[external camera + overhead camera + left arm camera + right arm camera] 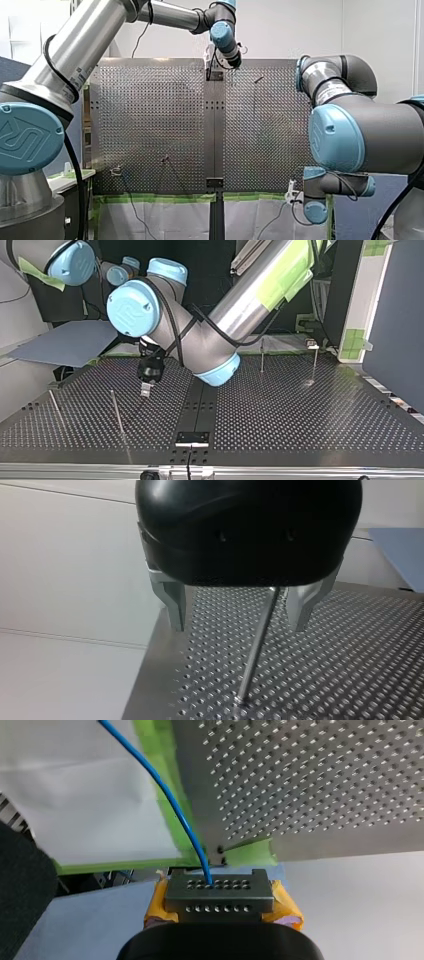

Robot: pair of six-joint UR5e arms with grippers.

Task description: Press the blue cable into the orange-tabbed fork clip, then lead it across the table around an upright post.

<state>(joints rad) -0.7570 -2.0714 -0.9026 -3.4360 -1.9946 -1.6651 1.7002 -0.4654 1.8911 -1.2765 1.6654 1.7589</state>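
The perforated table [150,125] is a metal plate in 2 halves, joined by a dark centre strip [215,135]. A small black bracket [215,183] sits on that strip at the front view's near edge. Green tape [160,198] runs along the same edge, and a white sheet [170,220] hangs below it. At the top view's left a grey-blue board [70,342] lies just beyond the table. At its right stands a white panel [367,295] with green tape squares [352,340], beside a dark blue partition [395,315].

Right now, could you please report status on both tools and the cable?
Left tool open, thin upright metal post just ahead. Right tool, yellow pads, shut on thin blue cable, off the perforated metal table. Nothing seen blocking.
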